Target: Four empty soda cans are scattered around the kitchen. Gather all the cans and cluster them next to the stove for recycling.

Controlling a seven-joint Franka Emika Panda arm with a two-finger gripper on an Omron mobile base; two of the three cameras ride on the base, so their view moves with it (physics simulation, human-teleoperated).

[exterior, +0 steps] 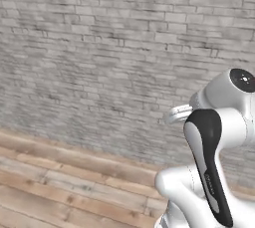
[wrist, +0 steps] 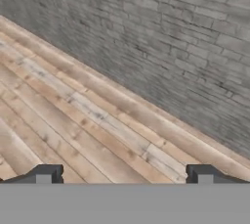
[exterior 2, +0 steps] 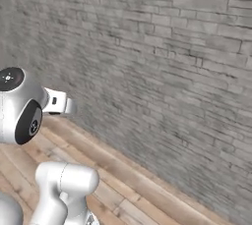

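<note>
Brickwork everywhere you look: a pale grey-white brick wall [exterior: 99,48] runs across both base views, and at its foot lies a wood floor [exterior: 60,192] of long light-brown planks. That wall and floor are the part of the kitchen on show right now, and they are bare.

From the left base view, the arm [exterior: 214,162] rises at the lower right, white shells with a dark band down one link and a dark round cap on the top joint. Over in the right base view, the same arm [exterior 2: 29,111] stands at the left, its rounded joint up high and a white elbow lower down near the bottom edge. It is folded up close to the base, in front of the wall.

Down in the hand view, the gripper [wrist: 124,174] looks across the planks toward the foot of the wall. Its two dark fingertips [wrist: 44,174] stand at the bottom, one far left, one far right, spread wide apart with bare floor showing between them. Nothing is in the grip; the fingers are released and touch nothing.

The floor planks run on a slant in that view, meeting the brick wall along a straight line from upper left to lower right.
</note>
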